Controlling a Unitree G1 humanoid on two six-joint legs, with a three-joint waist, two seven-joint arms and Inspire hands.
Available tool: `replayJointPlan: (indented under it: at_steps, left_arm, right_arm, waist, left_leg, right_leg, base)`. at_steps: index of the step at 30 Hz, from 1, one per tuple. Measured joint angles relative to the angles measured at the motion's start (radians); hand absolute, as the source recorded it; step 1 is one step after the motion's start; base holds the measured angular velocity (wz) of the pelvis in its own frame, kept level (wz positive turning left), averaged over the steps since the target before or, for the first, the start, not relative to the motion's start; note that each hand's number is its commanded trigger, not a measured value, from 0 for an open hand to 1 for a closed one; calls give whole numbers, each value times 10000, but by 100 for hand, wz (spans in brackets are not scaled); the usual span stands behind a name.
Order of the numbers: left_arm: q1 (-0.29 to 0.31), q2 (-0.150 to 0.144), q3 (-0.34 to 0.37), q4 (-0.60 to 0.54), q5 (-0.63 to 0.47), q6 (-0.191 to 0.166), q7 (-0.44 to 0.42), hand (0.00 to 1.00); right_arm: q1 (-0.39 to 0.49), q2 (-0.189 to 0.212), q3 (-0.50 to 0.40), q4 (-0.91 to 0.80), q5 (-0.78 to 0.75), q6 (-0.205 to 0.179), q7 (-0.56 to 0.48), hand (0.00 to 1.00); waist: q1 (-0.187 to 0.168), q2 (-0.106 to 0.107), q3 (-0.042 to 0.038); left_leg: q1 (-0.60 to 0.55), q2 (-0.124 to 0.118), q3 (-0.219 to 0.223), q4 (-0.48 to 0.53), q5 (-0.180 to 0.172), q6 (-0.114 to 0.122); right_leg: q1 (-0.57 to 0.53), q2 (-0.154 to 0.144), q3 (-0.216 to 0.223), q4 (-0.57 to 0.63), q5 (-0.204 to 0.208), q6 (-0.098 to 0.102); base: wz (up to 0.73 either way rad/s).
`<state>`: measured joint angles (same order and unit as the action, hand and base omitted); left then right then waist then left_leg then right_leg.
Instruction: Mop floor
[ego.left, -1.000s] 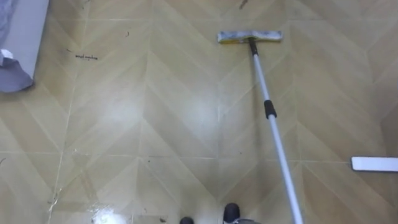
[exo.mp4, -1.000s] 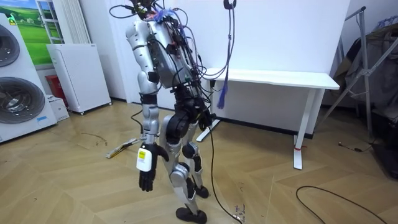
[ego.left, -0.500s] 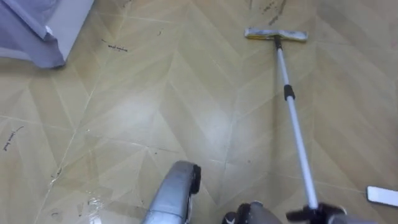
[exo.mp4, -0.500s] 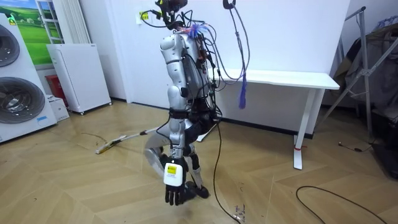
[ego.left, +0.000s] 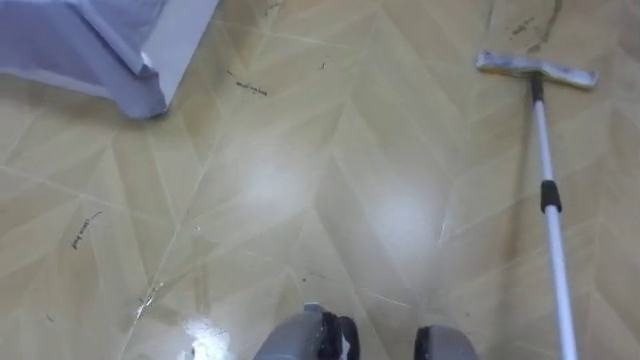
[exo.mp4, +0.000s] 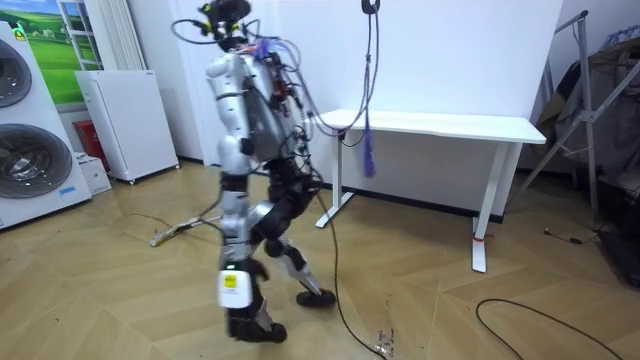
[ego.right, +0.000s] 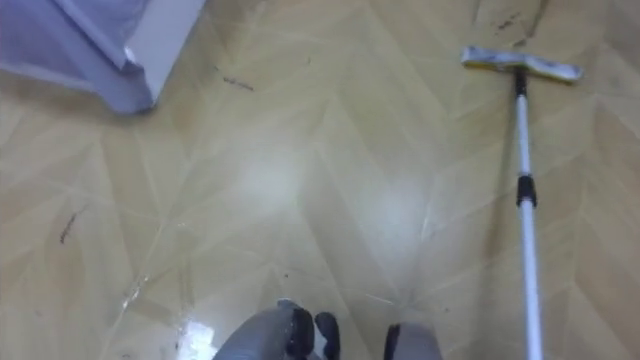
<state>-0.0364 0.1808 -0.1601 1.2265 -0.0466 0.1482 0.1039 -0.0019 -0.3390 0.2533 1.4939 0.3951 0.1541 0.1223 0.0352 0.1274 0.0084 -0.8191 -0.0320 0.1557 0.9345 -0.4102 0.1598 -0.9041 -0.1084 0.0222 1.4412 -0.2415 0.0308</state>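
A flat mop lies on the wooden floor ahead of me and to my right. Its pale head (ego.left: 536, 68) rests flat, and the white pole (ego.left: 553, 250) with a black collar runs back toward me and out of the bottom edge. In the room view the mop head (exo.mp4: 165, 238) lies at the room view's left, in front of the robot, which is mid-stride with bent knees. My left hand (exo.mp4: 232, 290) hangs low beside the leg, fingers loose, holding nothing.
A white appliance under a bluish cover (ego.left: 120, 50) stands at the far left. A wet, shiny patch (ego.left: 205, 335) lies near my feet. The room view has washing machines (exo.mp4: 30, 130), a small white fridge (exo.mp4: 125, 120) and a white desk (exo.mp4: 440, 125) behind.
The robot has stepped toward the room view's left, closer to the mop head, and the eye views shifted with it. The dark hand on the pole has left the picture's bottom edge.
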Motion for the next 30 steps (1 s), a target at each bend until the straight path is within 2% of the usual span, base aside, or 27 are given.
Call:
replayJointPlan:
  at_steps: [2,3,4,6,7,8,9,10,11,12,14,15,16,17,18,19,20,21,22,23,24,25,26,27,28,29,30]
  left_arm:
    - [6,-44,-7,3,-26,-158,28,0]
    - [82,-83,-11,17,2,-175,23,0]
    - [152,-131,-9,104,-9,-173,23,0]
    - [356,-143,4,129,18,-84,24,0]
    - [482,-148,41,142,34,77,25,0]
    - [498,-145,47,149,16,136,24,0]
    - [506,-115,84,151,-20,208,29,0]
    - [505,-93,203,140,-26,269,35,0]
    - [502,-87,207,116,-34,279,38,0]
    - [496,-54,192,93,-250,261,81,0]
    - [495,40,128,-27,-662,213,198,0]
    - [499,209,-67,-123,-1043,192,240,0]
    - [505,367,-186,-181,-1304,127,242,0]
    - [503,441,-262,-197,-1380,76,238,0]
    - [499,575,-302,-218,-1355,26,241,0]
    - [498,618,-296,-254,-1319,29,215,0]
    - [506,616,-255,-283,-1235,32,177,0]
    - [520,612,-190,-354,-1051,30,67,0]
    - [638,617,-48,-502,-763,42,-70,0]
    - [698,617,5,-566,-654,36,-112,0]
    - [780,622,27,-573,-507,39,-281,0]
    - [873,619,27,-525,-350,102,-488,0]
    - [846,611,38,-497,-275,177,-561,0]
    - [774,495,223,-427,-148,254,-653,0]
    - [555,375,446,-317,-78,268,-678,0]
    - [492,336,511,-315,-77,233,-675,0]
    - [501,205,694,-388,-106,193,-645,0]
  right_arm:
    - [98,322,-9,-94,-8,-2,-184,100]
    - [115,509,-14,-109,-3,-2,-294,100]
    - [111,627,-14,-119,-17,-2,-364,100]
    - [79,704,-10,-121,-58,68,-368,100]
    - [58,701,-21,-121,-164,159,-400,100]
    - [-23,698,-29,-150,-210,211,-431,100]
    - [-206,687,-132,-103,-412,347,-460,100]
    - [-500,621,-247,-21,-539,501,-469,100]
    - [-702,563,-281,36,-619,563,-470,100]
    - [-1269,446,-406,129,-879,603,-471,100]
    - [-2252,197,-398,104,-929,787,-405,100]
    - [-2994,30,-395,43,-926,765,-316,100]
    - [-3681,-187,-381,-170,-843,697,-163,100]
    - [-3937,-308,-378,-224,-811,556,-99,100]
    - [-4421,-447,-372,-462,-810,222,-41,100]
    - [-4820,-569,-297,-719,-755,40,47,100]
    - [-4971,-624,-289,-740,-642,46,114,100]
    - [-4963,-747,-281,-740,-283,202,235,100]
    - [-4656,-800,-247,-739,22,163,315,100]
    - [-4408,-803,-186,-746,179,92,357,100]
    - [-3811,-802,-33,-764,444,74,467,100]
    - [-3124,-787,52,-743,612,75,558,100]
    - [-2742,-779,82,-672,609,71,626,100]
    - [-2057,-779,-1,-332,455,82,711,100]
    - [-1364,-663,2,83,263,109,603,100]
    - [-999,-575,6,240,274,111,586,100]
    - [-247,-430,16,303,289,159,525,100]
  waist:
    - [-175,47,-10]
    - [-153,-2,-7]
    - [-54,-38,12]
    - [67,-146,65]
    - [50,-173,75]
    - [52,-183,78]
    - [98,-252,112]
    - [217,-360,134]
    - [267,-386,151]
    - [333,-525,144]
    - [663,-883,179]
    - [842,-1190,176]
    - [1069,-1461,222]
    - [1118,-1515,258]
    - [1246,-1743,348]
    - [1385,-1862,420]
    - [1452,-1883,435]
    - [1612,-1902,435]
    - [1650,-1857,430]
    - [1651,-1803,423]
    - [1659,-1632,333]
    - [1608,-1431,218]
    - [1533,-1357,150]
    - [1214,-1116,22]
    - [946,-909,-14]
    - [892,-837,-44]
    - [803,-602,-136]
  left_leg:
    - [169,-13,-18,-205,-148,-37]
    - [383,-30,-85,-371,-217,-106]
    - [576,-81,-365,-509,-309,-248]
    - [912,-225,-883,-631,-537,-488]
    - [1118,-243,-1057,-567,-759,-648]
    - [1147,-245,-1138,-417,-797,-728]
    - [1116,-133,-1127,191,-750,-852]
    - [971,50,-1039,1077,-598,-1125]
    - [863,129,-1049,1566,-463,-1348]
    - [610,281,-1047,2436,-54,-1627]
    - [-66,463,-1070,3820,1360,-1919]
    - [-690,541,-1122,4681,3020,-2047]
    - [-1360,540,-1249,5469,4472,-2286]
    - [-1758,535,-1311,6061,4444,-2300]
    - [-2492,504,-1287,7101,4108,-2045]
    - [-3097,522,-1234,7596,3650,-1910]
    - [-3290,551,-1222,7512,3438,-1886]
    - [-3354,612,-1138,6673,3112,-1867]
    - [-2955,609,-997,4853,2895,-1792]
    - [-2598,600,-986,3666,2844,-1788]
    - [-1707,580,-895,1139,2789,-1709]
    - [-967,527,-839,-557,2248,-1414]
    - [-742,470,-711,-881,1924,-1184]
    - [-505,233,-442,-1106,1539,-622]
    - [-328,155,50,-957,1185,-265]
    - [-204,154,275,-831,966,-147]
    - [71,135,386,-605,501,-17]
  right_leg:
    - [-440,71,16,-980,-317,143]
    - [-456,72,-25,-2266,-569,126]
    - [-374,107,-203,-3866,-654,66]
    - [-168,233,-491,-5753,-537,-125]
    - [-9,226,-698,-5890,-352,-340]
    - [75,185,-816,-5770,-440,-440]
    - [263,123,-1052,-5476,-760,-603]
    - [424,109,-1243,-5124,-1143,-767]
    - [516,133,-1336,-4967,-1312,-829]
    - [622,228,-1379,-4667,-1652,-929]
    - [761,425,-1265,-4387,-1953,-1131]
    - [827,585,-1132,-4319,-2049,-1248]
    - [926,714,-1068,-4297,-2130,-1384]
    - [1004,805,-1072,-4263,-2170,-1448]
    - [1093,831,-1021,-4133,-2283,-1561]
    - [1273,893,-1023,-4237,-2354,-1588]
    - [1402,925,-1030,-4337,-2388,-1559]
    - [1694,954,-1028,-4572,-2479,-1452]
    - [2061,949,-1033,-4854,-2613,-1343]
    - [2271,949,-1035,-5006,-2666,-1277]
    - [2684,969,-1040,-5302,-2797,-1174]
    - [3043,920,-1085,-5555,-2944,-1032]
    - [3163,811,-1113,-5627,-2998,-975]
    - [3268,605,-1017,-5356,-3115,-822]
    - [2949,349,-810,-4166,-2851,-494]
    - [2676,229,-673,-3427,-2461,-339]
    - [2181,185,-486,-2145,-1327,-143]
  base:
    - [-28]
    - [-54]
    - [-58]
    - [-48]
    - [-23]
    - [4]
    - [6]
    - [0]
    - [-4]
    - [-12]
    - [-28]
    - [-37]
    - [-35]
    - [-28]
    - [-18]
    - [-10]
    - [8]
    - [27]
    - [33]
    - [33]
    - [21]
    - [23]
    - [56]
    - [96]
    - [96]
    - [60]
    - [4]
